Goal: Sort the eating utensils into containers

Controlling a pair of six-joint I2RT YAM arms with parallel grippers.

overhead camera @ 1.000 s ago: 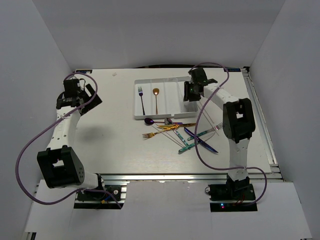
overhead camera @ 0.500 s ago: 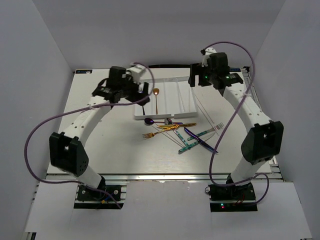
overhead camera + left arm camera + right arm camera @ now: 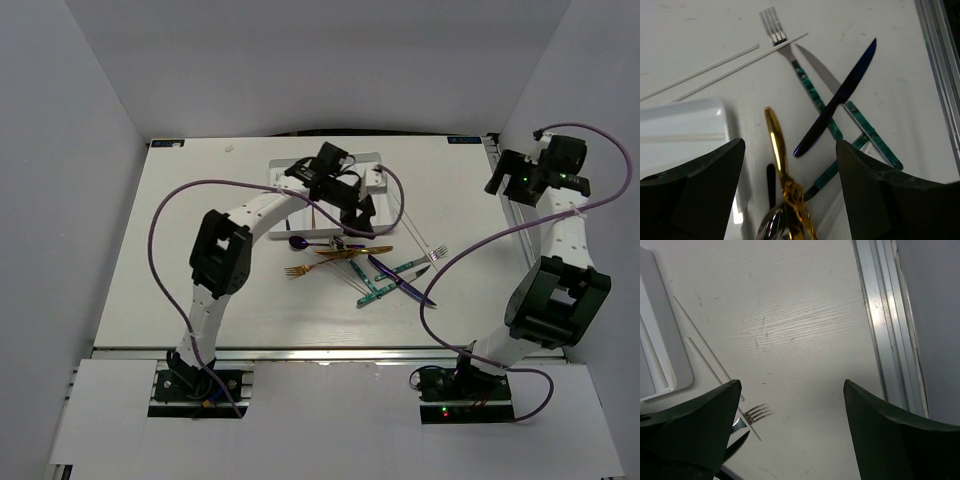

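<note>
The eating utensils lie in a loose pile [image 3: 355, 262] in front of the white tray of containers [image 3: 287, 176]. My left gripper [image 3: 358, 207] hangs open above the pile's back edge. In the left wrist view a gold utensil [image 3: 775, 145] lies below the open left gripper [image 3: 790, 145], untouched. Beyond it are a purple knife [image 3: 840, 100], a teal-handled fork [image 3: 807, 87] and two white chopsticks [image 3: 720, 70]. My right gripper [image 3: 497, 182] stands open and empty at the far right. In its wrist view the right gripper [image 3: 791, 385] is over bare table.
My left arm [image 3: 260, 205] covers most of the tray. An aluminium rail [image 3: 890, 325] runs along the table's right edge, close to my right gripper. The tray corner [image 3: 655, 340], the chopsticks [image 3: 705, 355] and fork tines [image 3: 757, 412] lie to its left.
My left arm has swung from the far left across the tray to the pile. My right arm has left the tray for the right edge, and its jaws have opened.
</note>
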